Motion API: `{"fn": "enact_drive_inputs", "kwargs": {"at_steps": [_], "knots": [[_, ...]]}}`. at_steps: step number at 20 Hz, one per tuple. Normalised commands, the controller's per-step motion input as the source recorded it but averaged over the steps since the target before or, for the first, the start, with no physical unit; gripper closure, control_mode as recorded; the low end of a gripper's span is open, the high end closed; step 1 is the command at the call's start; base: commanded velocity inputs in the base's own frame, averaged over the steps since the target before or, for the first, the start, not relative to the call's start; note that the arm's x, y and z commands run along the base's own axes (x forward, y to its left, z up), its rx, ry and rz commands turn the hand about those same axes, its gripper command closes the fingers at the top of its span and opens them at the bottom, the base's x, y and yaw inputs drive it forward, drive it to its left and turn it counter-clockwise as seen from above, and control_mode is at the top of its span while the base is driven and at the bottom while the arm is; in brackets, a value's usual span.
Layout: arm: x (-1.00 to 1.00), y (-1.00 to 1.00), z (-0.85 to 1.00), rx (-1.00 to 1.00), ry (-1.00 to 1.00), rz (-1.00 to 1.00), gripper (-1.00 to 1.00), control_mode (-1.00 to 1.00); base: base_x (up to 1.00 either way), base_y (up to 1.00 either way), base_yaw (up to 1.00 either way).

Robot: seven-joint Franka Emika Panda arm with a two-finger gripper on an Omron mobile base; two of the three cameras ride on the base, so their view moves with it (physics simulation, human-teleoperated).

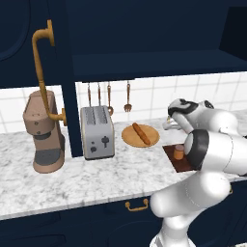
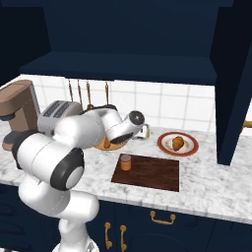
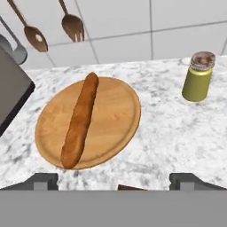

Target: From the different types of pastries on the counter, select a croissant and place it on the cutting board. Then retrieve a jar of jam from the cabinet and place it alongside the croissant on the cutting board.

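Pincer (image 3: 113, 181) agape above long loaf (image 3: 80, 120)

The jar of jam (image 2: 126, 162) stands upright on the left end of the cutting board (image 2: 152, 173). The croissant (image 2: 177, 143) lies on a red-rimmed plate (image 2: 165, 147) behind it on the tabletop (image 2: 221, 189).

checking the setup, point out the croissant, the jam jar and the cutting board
croissant (image 2: 177, 143), right base view, middle of the pastry on the red-rimmed plate
jar of jam (image 2: 126, 162), right base view, side wall of the jar
cutting board (image 2: 156, 173), right base view, bare wood right of the jar
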Motion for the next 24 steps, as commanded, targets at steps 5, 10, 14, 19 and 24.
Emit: {"fn": "enact_drive_inputs", "kwargs": {"at_steps": [5, 10, 14, 19, 24], "knots": [[0.04, -0.17, 0.2, -0.07, 0.1, -0.24, -1.0, -1.0, 0.0, 0.0, 0.0], [0.0, -0.3, 0.09, 0.0, 0.02, -0.2, -1.0, -1.0, 0.0, 0.0, 0.0], [0.0, -0.36, 0.01, -0.01, 0.01, -0.19, -1.0, -1.0, 0.0, 0.0, 0.0], [0.0, -0.49, 0.09, -0.02, 0.0, -0.2, -1.0, -1.0, 0.0, 0.0, 0.0], [0.0, -0.49, 0.09, 0.0, 0.0, -0.22, -1.0, -1.0, 0.0, 0.0, 0.0]]}}
